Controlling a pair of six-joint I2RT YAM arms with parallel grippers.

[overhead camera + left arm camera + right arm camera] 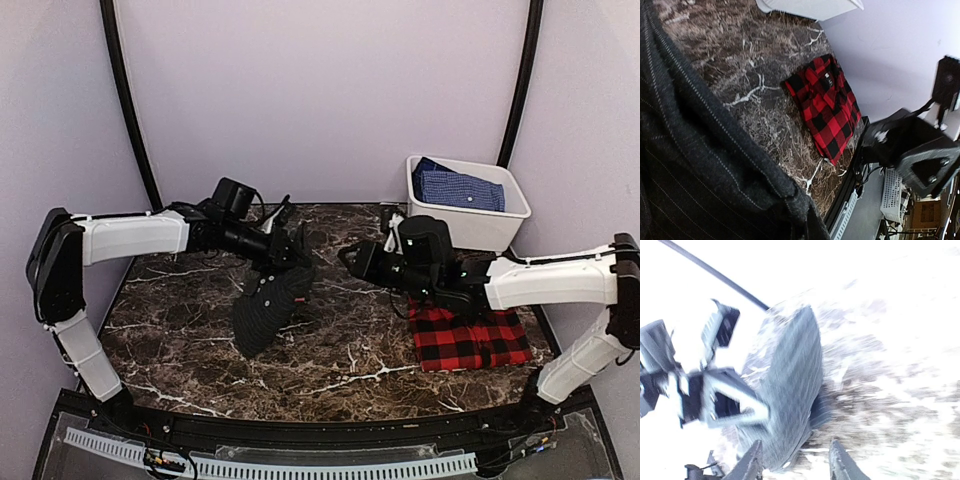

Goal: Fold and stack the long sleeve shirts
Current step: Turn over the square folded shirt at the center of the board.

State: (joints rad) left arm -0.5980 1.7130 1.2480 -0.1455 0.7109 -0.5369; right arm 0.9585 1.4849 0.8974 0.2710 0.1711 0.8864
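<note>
Top external view has the left hand [285, 252] clamped on the charcoal pinstripe shirt [268, 312] near the middle of the marble tabletop [180, 320]. The cloth is bunched up and hangs from it in a dark lump, and the bottom end seems to reach the surface toward 7 o'clock. Right hand [345, 258] sits just off to 3 o'clock of that, pointing at the shirt but not touching it. The right wrist view is pretty blurry and blown out, but it shows its two fingers [752, 462] spread apart with nothing between them and the pinstripes straight ahead. Red-and-black plaid shirt [470, 340] lies folded into a flat rectangle at 4 o'clock on the tabletop, partly under the right arm [550, 280] and well apart from the charcoal one. Left wrist view is mostly pinstriped fabric filling its left side, with the plaid one beyond it on the marble. White bin [500, 215] sits at 2 o'clock with some blue cloth [460, 187] in it.
</note>
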